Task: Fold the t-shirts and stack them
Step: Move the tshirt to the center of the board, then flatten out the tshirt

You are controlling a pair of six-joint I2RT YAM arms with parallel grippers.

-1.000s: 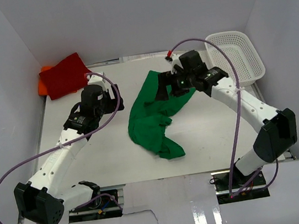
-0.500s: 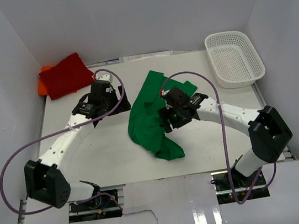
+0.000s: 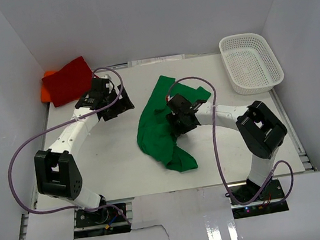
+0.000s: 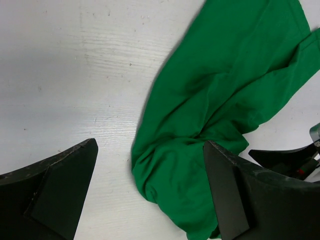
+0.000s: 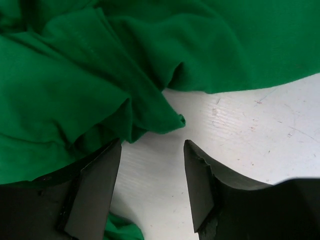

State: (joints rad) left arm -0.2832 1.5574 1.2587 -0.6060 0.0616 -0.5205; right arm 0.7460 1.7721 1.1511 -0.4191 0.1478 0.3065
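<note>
A bright green t-shirt [image 3: 158,129] lies crumpled in the middle of the table. A red t-shirt [image 3: 69,79] rests on an orange one [image 3: 45,93] at the back left corner. My left gripper [image 3: 123,103] hovers open, left of the green shirt's upper part. In the left wrist view the green shirt [image 4: 225,90] spreads between and beyond the wide-apart fingers of the left gripper [image 4: 150,145]. My right gripper [image 3: 175,124] is low over the shirt's middle. Its jaws stand partly apart over bare table, and a folded corner of the green shirt [image 5: 172,121] lies just ahead of the right gripper [image 5: 152,145].
A white mesh basket [image 3: 251,62] stands at the back right. White walls enclose the table on three sides. Purple cables loop over both arms.
The right arm lowered onto the green shirt's middle, and its jaws narrowed. The left arm came down a little, staying open.
</note>
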